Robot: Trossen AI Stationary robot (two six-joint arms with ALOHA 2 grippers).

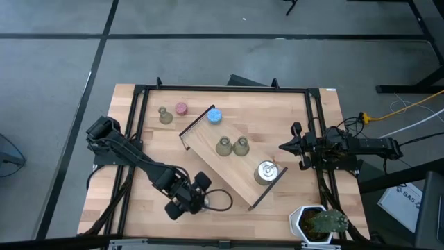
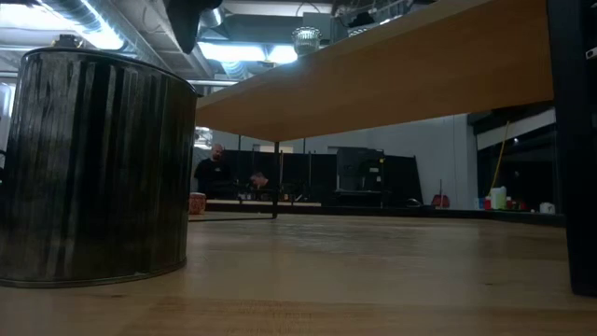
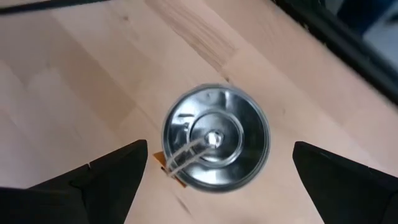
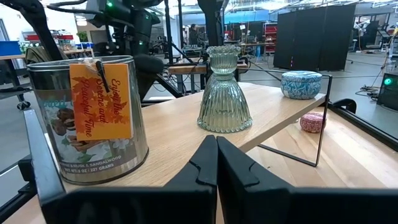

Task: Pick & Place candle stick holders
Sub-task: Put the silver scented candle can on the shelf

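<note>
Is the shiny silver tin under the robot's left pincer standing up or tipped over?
Standing up: the round shiny silver tin shows its circular top, between the open left pincer.

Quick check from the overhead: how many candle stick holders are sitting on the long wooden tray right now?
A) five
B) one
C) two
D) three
C: on the wooden tray stand two olive-green holders and one silver tin; the blue tin sits on the tray's end, and the pink tin is on the bare table.
</note>
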